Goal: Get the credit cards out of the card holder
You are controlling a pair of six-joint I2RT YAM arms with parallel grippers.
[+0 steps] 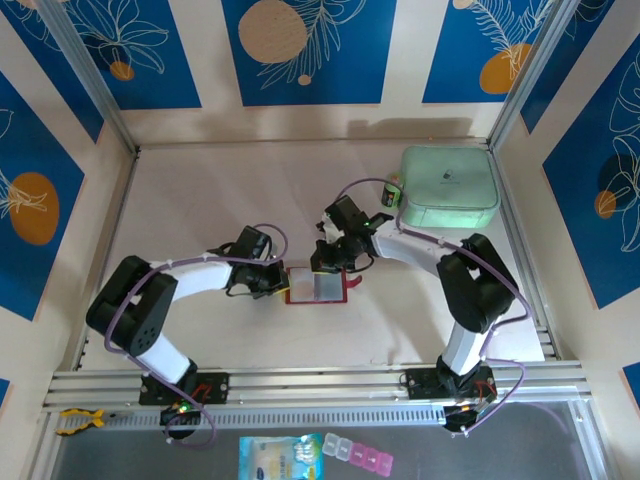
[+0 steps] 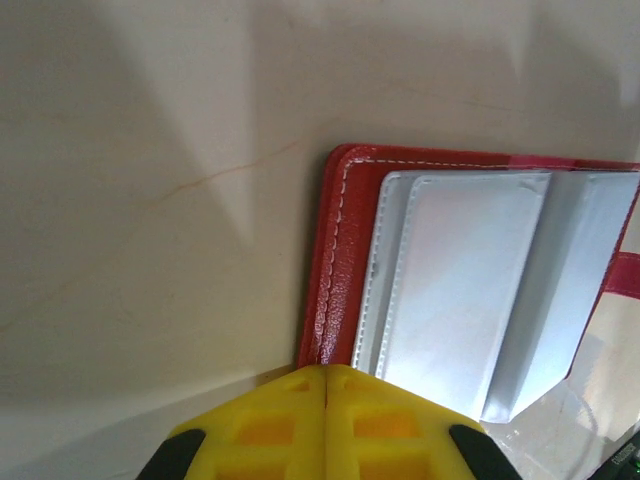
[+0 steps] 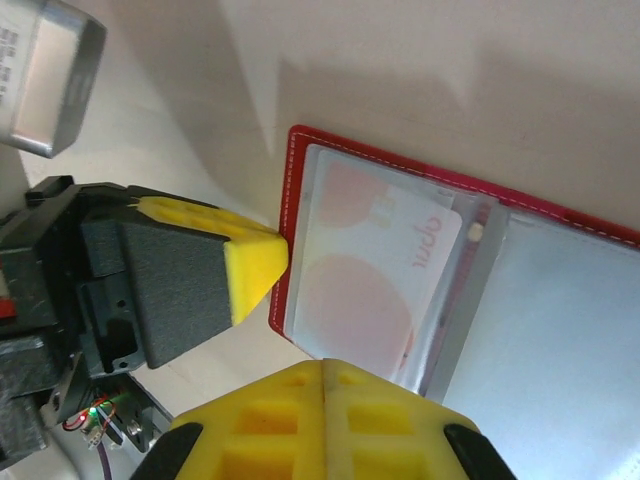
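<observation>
Both jaws of the left gripper [image 2: 326,385] are pressed together, with the tips most likely pinching the nine o'clock edge of the holder [image 1: 318,287]. We see the holder lying open and flat near the middle of the table [image 1: 200,200]. One card [image 3: 372,262] sits inside a clear pocket. The right gripper [image 3: 322,378] hangs over the holder's twelve o'clock edge, jaws likewise together but empty. A mint case [image 1: 450,187] rests off towards two o'clock.

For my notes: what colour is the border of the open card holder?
Red with white stitching; the card holder shows best in the left wrist view.
</observation>
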